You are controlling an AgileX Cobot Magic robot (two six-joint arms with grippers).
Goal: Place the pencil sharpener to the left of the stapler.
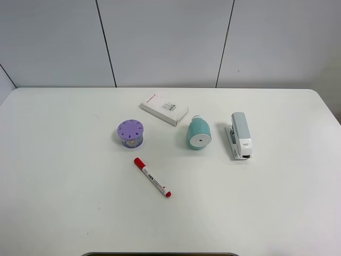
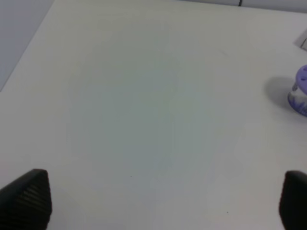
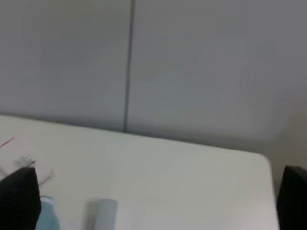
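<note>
Sharpener [image 1: 199,134] lies ahead of the right gripper's [image 3: 153,211] spread fingers, beside the stapler [image 1: 240,135]; left gripper [image 2: 163,201], also spread, sits farther off.

The white bench [image 1: 64,186] carries five things, and no arm shows in this high view. The pencil sharpener [image 1: 199,133] lies on its side, its flat white face toward the camera, near the left of the stapler [image 1: 240,135] but apart from it. Behind the sharpener lies a flat white box [image 1: 164,108], set at a slant. A purple holed cylinder [image 1: 130,133] stands further left. In front, a marker [image 1: 152,177], apparently red-capped, lies diagonally.
</note>
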